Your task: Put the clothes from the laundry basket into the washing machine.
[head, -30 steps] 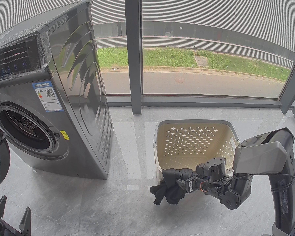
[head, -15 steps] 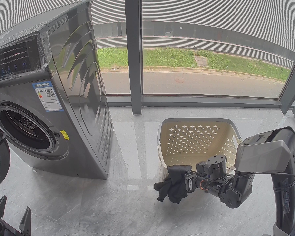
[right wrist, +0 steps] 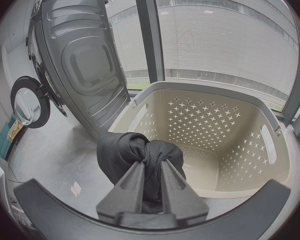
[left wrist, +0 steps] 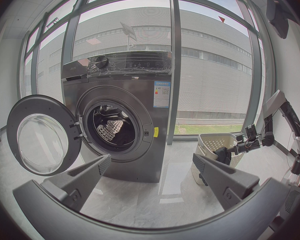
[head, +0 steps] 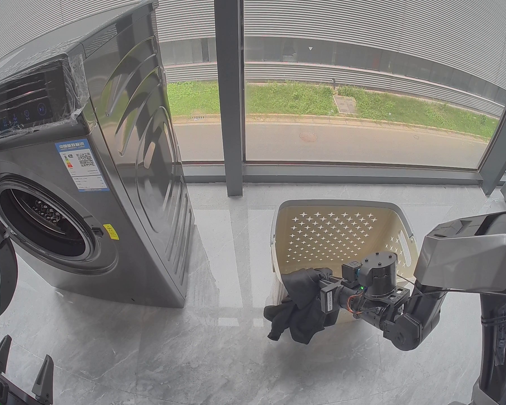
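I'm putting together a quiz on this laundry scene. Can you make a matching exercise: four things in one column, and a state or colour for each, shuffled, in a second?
Things
1. washing machine door
2. laundry basket
3. dark garment
4. left pincer

States
a. cream, with star-shaped holes
b. jaws apart, nothing between them
c. swung wide open on its hinge
d. clamped in the right pincer

Pairs: 1-c, 2-a, 3-d, 4-b
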### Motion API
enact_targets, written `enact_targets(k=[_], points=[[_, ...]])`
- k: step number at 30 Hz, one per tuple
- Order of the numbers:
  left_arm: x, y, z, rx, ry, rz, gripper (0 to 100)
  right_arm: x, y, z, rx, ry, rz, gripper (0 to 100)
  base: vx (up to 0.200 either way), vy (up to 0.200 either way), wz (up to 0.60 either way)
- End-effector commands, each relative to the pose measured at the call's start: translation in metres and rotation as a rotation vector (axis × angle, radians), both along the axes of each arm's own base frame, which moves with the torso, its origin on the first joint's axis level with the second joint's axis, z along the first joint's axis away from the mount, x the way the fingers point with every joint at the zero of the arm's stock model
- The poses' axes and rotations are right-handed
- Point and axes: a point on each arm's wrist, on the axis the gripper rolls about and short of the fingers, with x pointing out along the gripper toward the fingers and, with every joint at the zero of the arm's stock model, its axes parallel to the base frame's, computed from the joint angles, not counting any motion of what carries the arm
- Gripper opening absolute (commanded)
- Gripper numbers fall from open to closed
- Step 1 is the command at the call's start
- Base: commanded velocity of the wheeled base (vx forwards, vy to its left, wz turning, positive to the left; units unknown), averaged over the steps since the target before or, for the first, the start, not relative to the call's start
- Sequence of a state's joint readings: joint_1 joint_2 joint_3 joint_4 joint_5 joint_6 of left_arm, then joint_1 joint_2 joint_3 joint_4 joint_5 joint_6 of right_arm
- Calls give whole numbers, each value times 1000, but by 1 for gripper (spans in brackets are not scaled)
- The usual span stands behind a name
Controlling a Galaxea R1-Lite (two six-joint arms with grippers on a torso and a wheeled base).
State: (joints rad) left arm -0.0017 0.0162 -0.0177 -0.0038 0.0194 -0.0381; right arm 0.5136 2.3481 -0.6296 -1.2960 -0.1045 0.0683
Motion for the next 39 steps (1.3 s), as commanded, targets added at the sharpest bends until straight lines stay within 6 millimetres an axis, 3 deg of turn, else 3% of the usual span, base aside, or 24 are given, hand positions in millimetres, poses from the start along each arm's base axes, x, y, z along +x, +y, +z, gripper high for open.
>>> enact_targets(k=[1, 6, 14, 15, 21, 33, 39], points=[[0, 0, -5, 0, -1, 1, 100, 3, 0, 6, 11, -21, -4, 0, 0, 0, 0], [0, 0, -5, 0, -1, -1, 100, 4, -3, 24, 37, -65, -14, 0, 0, 0, 0], [0, 0, -5, 0, -1, -2, 100, -3, -6, 80, 113, -198, -12, 0, 0, 0, 0], [0, 0, -5, 1, -1, -2, 100, -7, -9, 95, 133, -232, -13, 0, 0, 0, 0], [0, 0, -5, 1, -1, -1, 100, -29, -21, 131, 188, -310, -6, 0, 0, 0, 0], [0, 0, -5, 7, -1, -2, 100, -77, -46, 180, 286, -435, 6, 0, 0, 0, 0], [0, 0, -5, 6, -1, -2, 100, -79, -47, 185, 284, -456, 2, 0, 0, 0, 0]])
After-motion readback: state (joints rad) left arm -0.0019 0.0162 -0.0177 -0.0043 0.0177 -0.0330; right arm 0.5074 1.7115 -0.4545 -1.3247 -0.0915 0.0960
